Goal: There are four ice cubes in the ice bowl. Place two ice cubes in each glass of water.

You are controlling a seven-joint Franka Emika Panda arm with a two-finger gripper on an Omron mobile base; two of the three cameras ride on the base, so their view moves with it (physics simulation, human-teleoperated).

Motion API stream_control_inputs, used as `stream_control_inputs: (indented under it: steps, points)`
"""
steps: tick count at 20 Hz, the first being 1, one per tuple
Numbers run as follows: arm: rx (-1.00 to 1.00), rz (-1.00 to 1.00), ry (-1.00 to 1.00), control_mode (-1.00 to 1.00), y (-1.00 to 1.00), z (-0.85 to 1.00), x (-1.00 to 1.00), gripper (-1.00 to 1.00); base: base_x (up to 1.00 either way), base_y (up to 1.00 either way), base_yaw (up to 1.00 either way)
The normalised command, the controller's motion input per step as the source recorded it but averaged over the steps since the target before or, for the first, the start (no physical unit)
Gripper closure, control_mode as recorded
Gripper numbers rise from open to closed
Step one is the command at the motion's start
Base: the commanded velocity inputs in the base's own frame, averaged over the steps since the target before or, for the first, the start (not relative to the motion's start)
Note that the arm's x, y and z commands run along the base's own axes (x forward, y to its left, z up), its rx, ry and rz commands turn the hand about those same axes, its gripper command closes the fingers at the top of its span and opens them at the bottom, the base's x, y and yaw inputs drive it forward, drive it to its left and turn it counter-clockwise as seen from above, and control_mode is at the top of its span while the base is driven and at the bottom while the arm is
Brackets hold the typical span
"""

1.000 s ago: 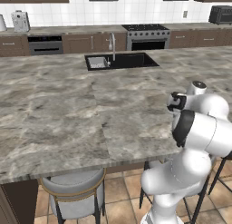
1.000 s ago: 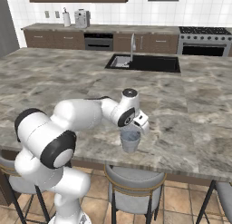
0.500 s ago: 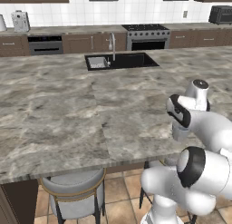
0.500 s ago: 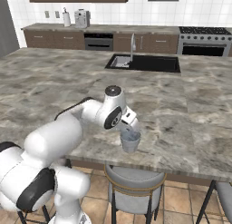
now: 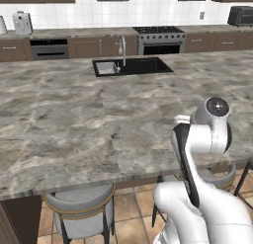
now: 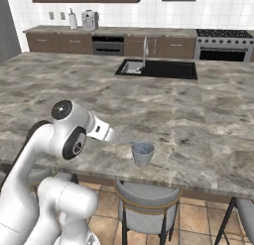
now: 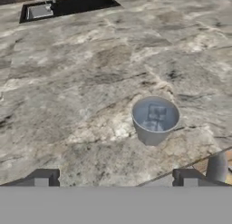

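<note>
Near the counter's front edge stands a grey translucent tumbler (image 7: 155, 120) holding pale ice cubes (image 7: 156, 115).

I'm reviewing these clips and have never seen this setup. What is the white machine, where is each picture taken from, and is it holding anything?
All three pictures are computer-rendered. The white machine is a robot arm on a driving base at a marble kitchen island. Two cameras ride on the base behind the arm, one on each side. The third sits on the hand and looks along the gripper, whose two dark tips stand wide apart and hold nothing. On the island near its front edge stands a glass of water, with pale ice cubes apparently inside. Behind lies a sink.
</note>
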Motion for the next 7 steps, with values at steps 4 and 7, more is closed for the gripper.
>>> stream_control_inputs:
  steps: [4, 7]
  points:
    - [-0.13, 0.00, -0.25, -1.00, 0.58, 0.93, -1.00, -1.00, 0.00, 0.00, 0.00]
    - [-0.02, 0.00, -0.04, -1.00, 0.07, 0.70, -0.91, -1.00, 0.00, 0.00, 0.00]
